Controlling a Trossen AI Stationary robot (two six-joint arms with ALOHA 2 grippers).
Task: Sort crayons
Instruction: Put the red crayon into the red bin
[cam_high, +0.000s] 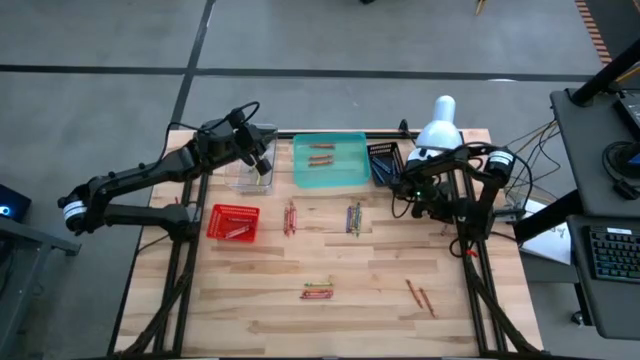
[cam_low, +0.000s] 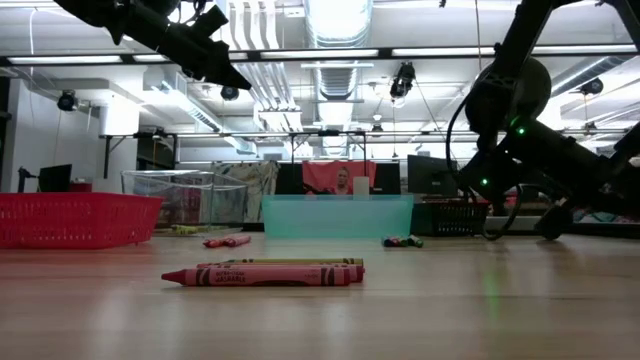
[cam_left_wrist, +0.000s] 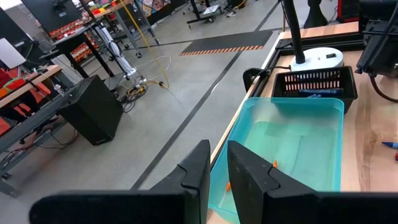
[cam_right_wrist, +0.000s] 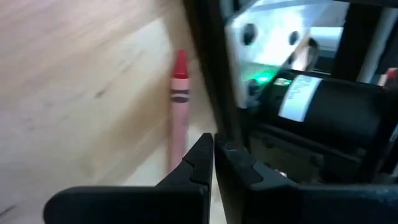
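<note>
Crayons lie in small groups on the wooden table: a red group (cam_high: 291, 217), a green and purple group (cam_high: 353, 218), a red and green pair (cam_high: 318, 291) nearest the low camera (cam_low: 265, 272), and two orange ones (cam_high: 420, 296). My left gripper (cam_left_wrist: 217, 158) hangs high over the clear container (cam_high: 250, 176) beside the teal tray (cam_high: 300, 175). A narrow gap shows between its fingers, with nothing in it. My right arm (cam_high: 450, 185) is folded at the table's right. Its gripper (cam_right_wrist: 213, 146) is shut and empty, low over the table beside a red crayon (cam_right_wrist: 179, 99) that lies flat.
The teal tray holds a few orange-brown crayons (cam_high: 320, 153). A black basket (cam_high: 385, 162) with blue crayons stands to its right, and a red mesh basket (cam_high: 232, 222) at the left. A white lamp (cam_high: 440, 120) stands at the far right. A person sits far behind the table (cam_low: 345, 182).
</note>
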